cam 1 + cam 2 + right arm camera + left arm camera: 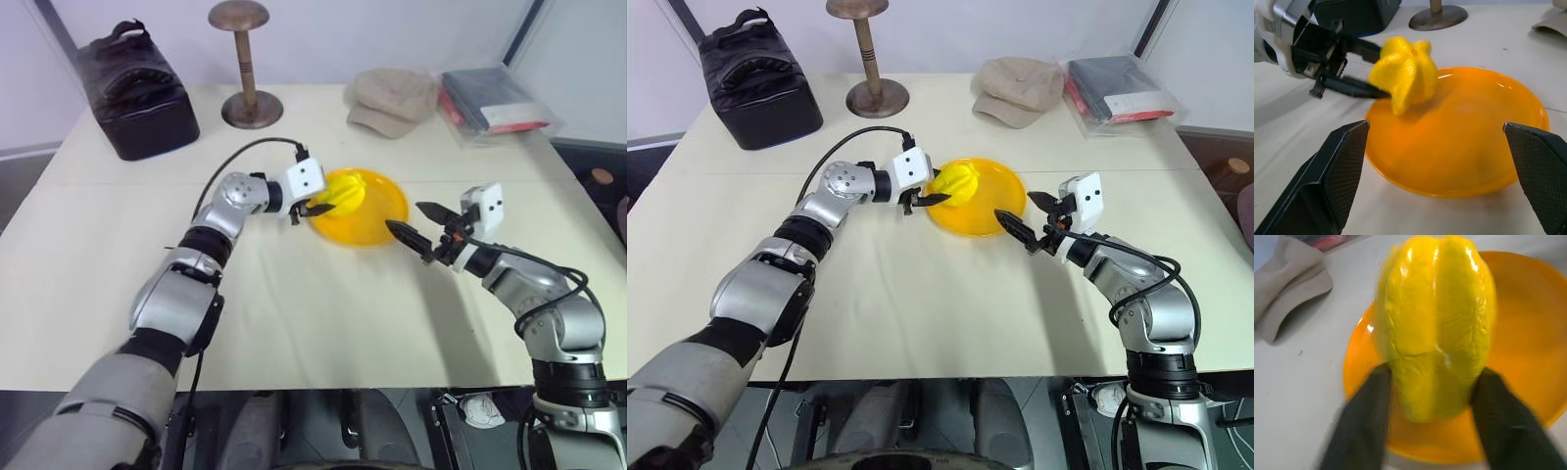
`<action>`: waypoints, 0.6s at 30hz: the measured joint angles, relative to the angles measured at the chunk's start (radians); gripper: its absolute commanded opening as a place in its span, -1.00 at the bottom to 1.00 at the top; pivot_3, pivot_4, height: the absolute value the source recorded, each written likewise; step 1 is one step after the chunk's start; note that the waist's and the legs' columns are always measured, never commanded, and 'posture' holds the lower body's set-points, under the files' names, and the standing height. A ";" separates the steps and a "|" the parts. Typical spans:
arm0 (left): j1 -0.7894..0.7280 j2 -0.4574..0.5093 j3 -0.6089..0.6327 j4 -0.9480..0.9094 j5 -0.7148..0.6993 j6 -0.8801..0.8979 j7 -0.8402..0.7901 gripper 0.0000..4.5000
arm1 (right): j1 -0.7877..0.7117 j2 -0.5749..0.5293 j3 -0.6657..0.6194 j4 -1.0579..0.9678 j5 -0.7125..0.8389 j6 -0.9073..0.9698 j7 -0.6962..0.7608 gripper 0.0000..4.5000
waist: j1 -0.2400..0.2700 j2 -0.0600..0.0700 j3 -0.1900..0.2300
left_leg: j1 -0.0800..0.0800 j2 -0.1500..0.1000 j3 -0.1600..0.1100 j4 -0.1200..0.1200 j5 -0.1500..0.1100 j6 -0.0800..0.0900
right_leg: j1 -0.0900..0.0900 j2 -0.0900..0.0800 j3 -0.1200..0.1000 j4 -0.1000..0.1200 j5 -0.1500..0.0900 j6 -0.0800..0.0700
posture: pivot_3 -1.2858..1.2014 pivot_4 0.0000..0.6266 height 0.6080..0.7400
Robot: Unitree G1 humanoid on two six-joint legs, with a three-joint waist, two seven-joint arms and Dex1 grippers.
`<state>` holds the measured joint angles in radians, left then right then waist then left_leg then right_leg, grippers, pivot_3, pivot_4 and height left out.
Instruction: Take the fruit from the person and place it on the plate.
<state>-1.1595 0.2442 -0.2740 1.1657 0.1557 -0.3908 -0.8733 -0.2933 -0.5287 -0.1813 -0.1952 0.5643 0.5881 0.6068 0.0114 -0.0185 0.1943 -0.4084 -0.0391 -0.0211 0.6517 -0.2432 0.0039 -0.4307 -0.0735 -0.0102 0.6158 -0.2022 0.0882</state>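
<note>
Fruit [1405, 73] first: that ribbed lemon-yellow thing sits between the left gripper's [933, 196] two black fingers, over the 9 o'clock rim of the plate [999, 211]. In the right wrist view it looks lifted a bit above the plate, though I can't tell for sure that it isn't touching. I also can't tell from the left wrist view whether the fingers [1364, 421] are pressing on the fruit's sides or just standing beside it, so the grip is a question mark. Nearer the camera, at about 3 o'clock of the plate, the right gripper [423, 227] hangs well above the table [323, 313] with its fingers spread wide apart and nothing between them, pointing at the plate. Farther back, a black bag [137, 88] sits at 10 o'clock, a wooden stand [245, 69] at 11, a beige cap [392, 98] at around 12, and a bagged red-and-black bundle [495, 103] at 1.
</note>
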 measured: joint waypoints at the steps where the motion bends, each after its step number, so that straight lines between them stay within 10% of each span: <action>1: -0.002 -0.002 -0.006 0.010 0.012 -0.011 0.007 0.82 | 0.000 0.001 -0.003 0.000 0.000 -0.001 -0.004 1.00 | 0.000 0.000 0.000 | 0.000 0.000 0.000 0.000 0.000 0.000 | 0.000 0.000 0.000 0.000 0.000 0.000 | 0.03 -0.52 1.00; 18: 0.069 0.124 0.347 -0.192 -0.274 0.116 0.028 0.98 | -0.012 -0.004 -0.031 0.006 0.011 -0.006 -0.008 1.00 | -0.015 0.000 0.000 | 0.001 0.001 0.000 0.000 0.000 0.000 | 0.000 0.000 0.001 0.002 0.000 0.000 | 0.03 -0.52 1.00</action>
<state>-1.0901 0.3684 0.0728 0.9740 -0.1183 -0.2751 -0.8456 -0.3055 -0.5322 -0.2126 -0.1890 0.5753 0.5819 0.5987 -0.0039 -0.0183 0.1942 -0.4077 -0.0384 -0.0212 0.6518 -0.2433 0.0041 -0.4309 -0.0731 -0.0095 0.6174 -0.2020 0.0883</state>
